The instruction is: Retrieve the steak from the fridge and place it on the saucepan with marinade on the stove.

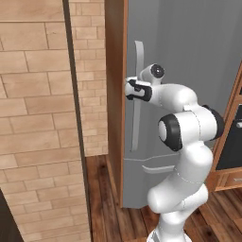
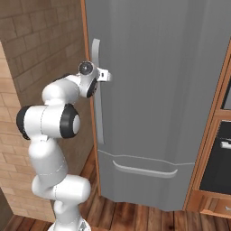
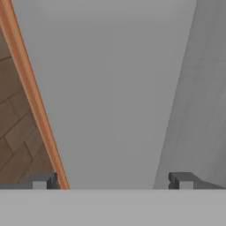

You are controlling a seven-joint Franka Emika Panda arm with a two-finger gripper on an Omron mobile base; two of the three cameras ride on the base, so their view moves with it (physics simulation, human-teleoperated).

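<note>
Steak is what the robot is after, and it must lie somewhere behind the closed door of the fridge (image 2: 171, 90), so from here I cannot say which shelf holds it. The door is flush, its long pale handle (image 2: 96, 90) running down the left edge next to the wood-brown side panel (image 1: 116, 94).

The arm has folded itself up high so the hand meets that handle around its upper half. The gripper (image 3: 112, 181) has its two fingertips (image 3: 42, 181) spread wide apart, with a broad grey band and the wood-brown panel edge between them. In the hand view the handle seems to be the broad grey band in the middle, between the two tips, though the flat grey rendering makes that hard to swear to. In the right base view the hand (image 2: 101, 74) sits right at the handle, close enough that I cannot tell whether it touches.

My read is that the wide spread is there to straddle the bar before closing on it. The opening of the door has not begun, so the task is at its very start. The risk I see is the tips closing beside the bar instead of around it.
</note>
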